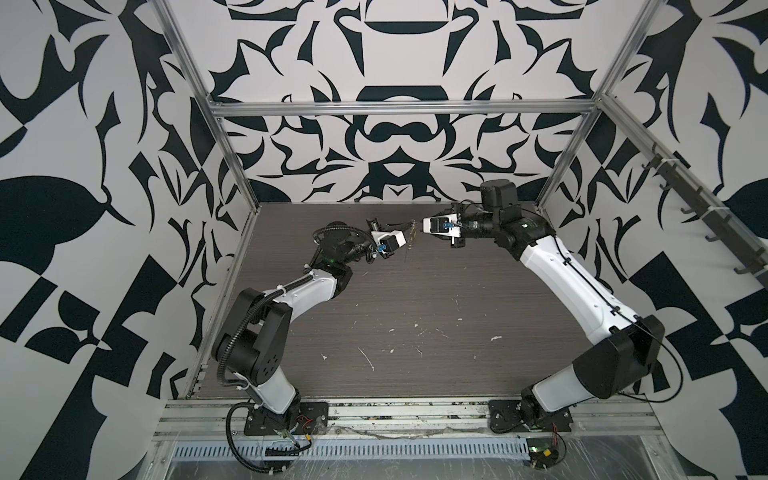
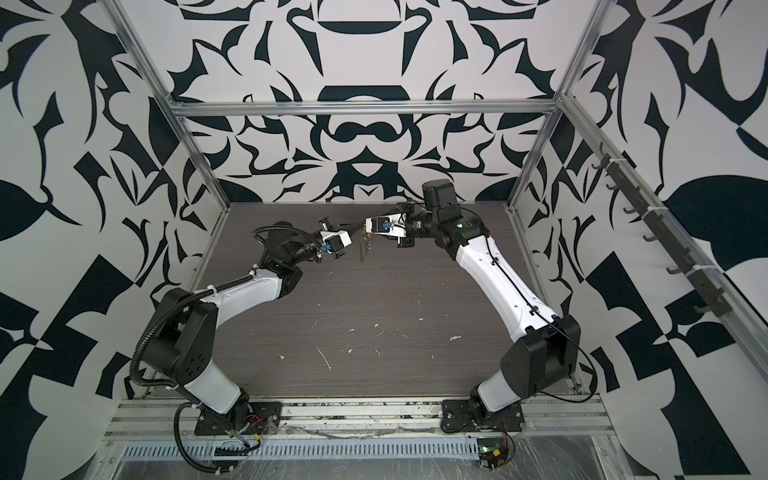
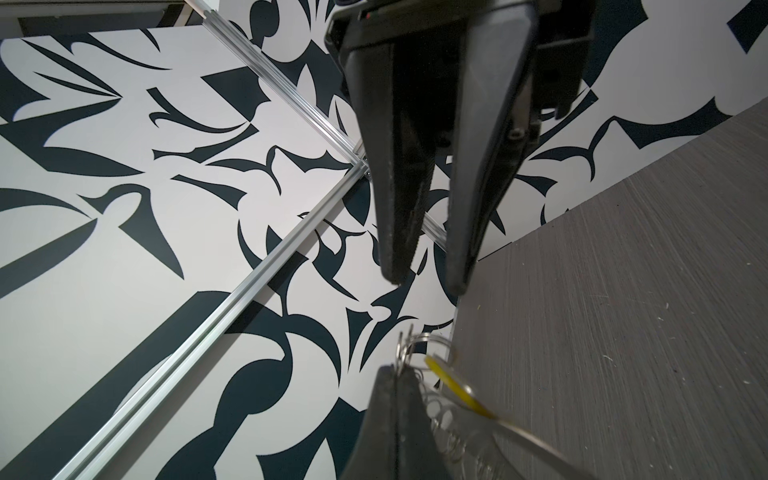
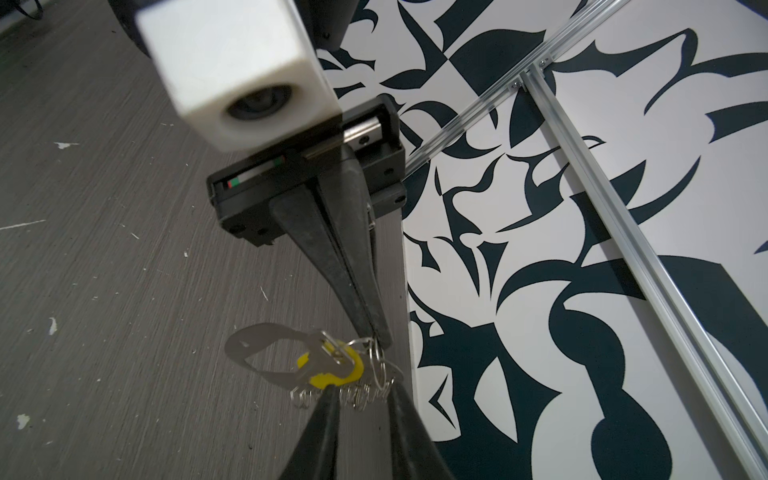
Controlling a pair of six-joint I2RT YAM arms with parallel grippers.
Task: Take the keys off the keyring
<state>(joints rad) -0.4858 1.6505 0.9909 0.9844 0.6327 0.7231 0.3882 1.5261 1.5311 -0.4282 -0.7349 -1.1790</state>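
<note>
silver rings of the keyring (image 4: 359, 397) are hanging pinched in the tight-pressed left gripper (image 4: 376, 338), the keys (image 4: 332, 370) dangling just at 9 o'clock from the spread, empty right gripper (image 3: 426, 284) in both top views.

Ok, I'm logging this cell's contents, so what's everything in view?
keyring: one, silver rings on grey strap, held aloft
keys: one, silver with yellow tag, hanging with the keyring
table: one, dark grey woodgrain, below
scraps: many, white, scattered on table
walls: three, black-and-white pattern, around
frame: one, silver, cell edges
hooks: several, dark, right rail
arms: two, white-black, either side
left gripper: one, black, shut on keyring
right gripper: one, black, open, facing it
</note>
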